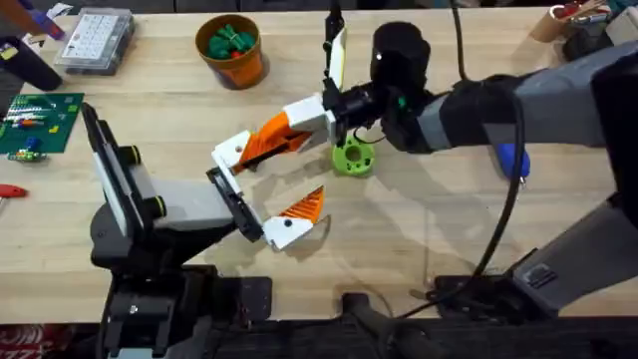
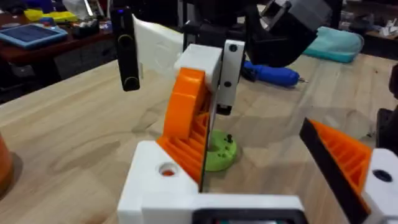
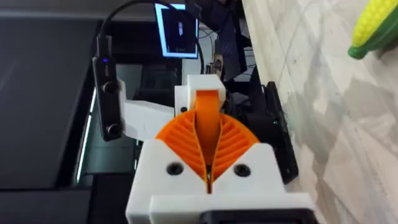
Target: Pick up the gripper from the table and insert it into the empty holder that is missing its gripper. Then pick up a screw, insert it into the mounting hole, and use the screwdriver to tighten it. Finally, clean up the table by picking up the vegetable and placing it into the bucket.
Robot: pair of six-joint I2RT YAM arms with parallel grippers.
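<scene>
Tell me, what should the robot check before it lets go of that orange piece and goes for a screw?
1. The right end effector is shut on the gripper: ok.
2. The gripper is fully seated in the holder: cannot tell.
3. The mounting hole is in sight, with orange showing through it: ok.
4. The screwdriver lies free on the table: ok.
5. The vegetable is in the bucket: not ok, it lies on the table.
</scene>
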